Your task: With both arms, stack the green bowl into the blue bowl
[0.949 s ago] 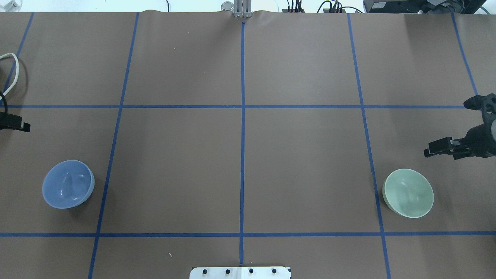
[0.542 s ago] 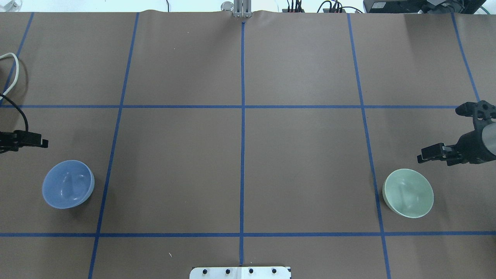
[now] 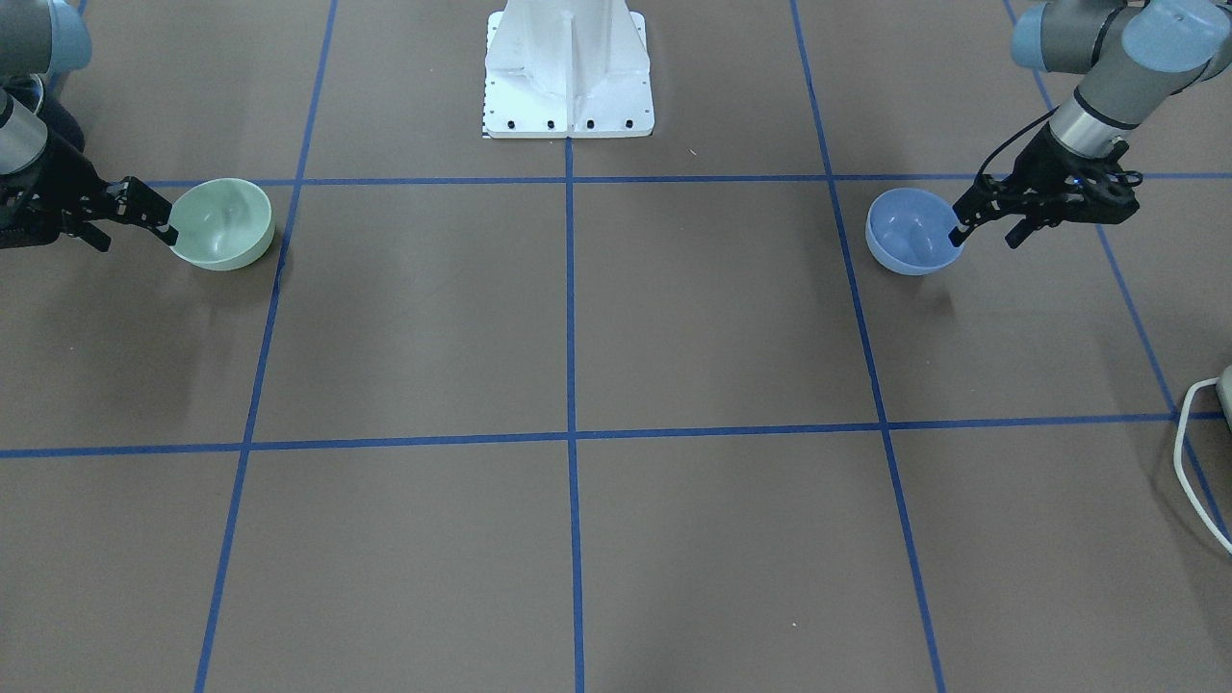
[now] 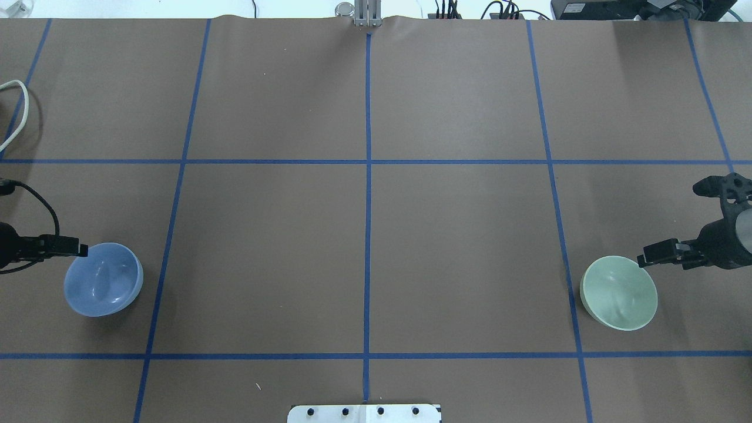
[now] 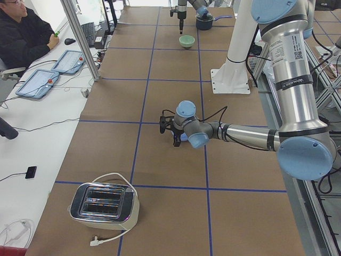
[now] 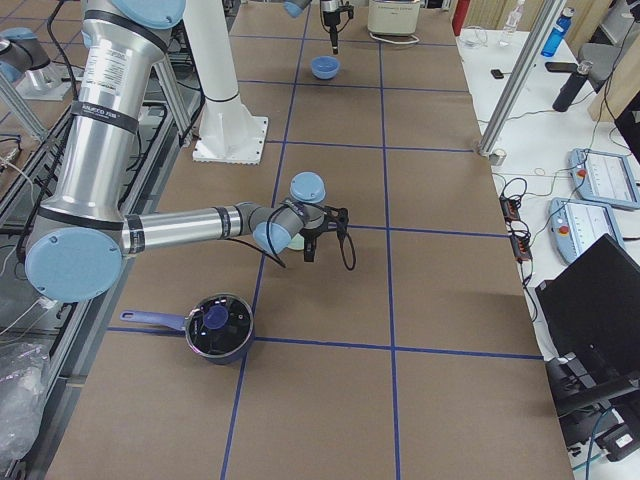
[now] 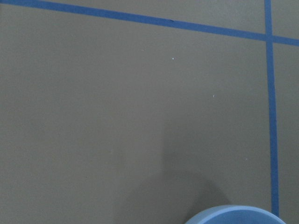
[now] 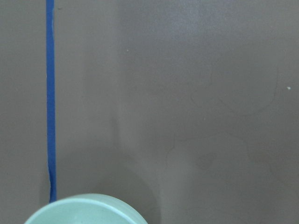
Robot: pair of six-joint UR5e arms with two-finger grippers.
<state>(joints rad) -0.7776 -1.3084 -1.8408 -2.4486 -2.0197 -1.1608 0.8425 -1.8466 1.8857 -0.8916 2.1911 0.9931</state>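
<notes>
My black left gripper (image 3: 984, 234) hangs open at the rim of the small round periwinkle-blue bowl (image 3: 905, 236), at the left end of the brown table (image 3: 577, 337). The right gripper (image 3: 133, 234), also open, sits at the rim of the pale mint-green bowl (image 3: 226, 226), well apart.

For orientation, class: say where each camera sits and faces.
Front-facing: opposite robot, looking down; left tool at right.
Overhead: behind robot, looking down; right tool at right.
Exterior left: at table end; left arm near.
Exterior right: opposite end; right arm near.
Left wrist: down onto blue bowl; no body.
Right wrist: down onto green bowl; no body.
Shared: first two show both bowls.
</notes>
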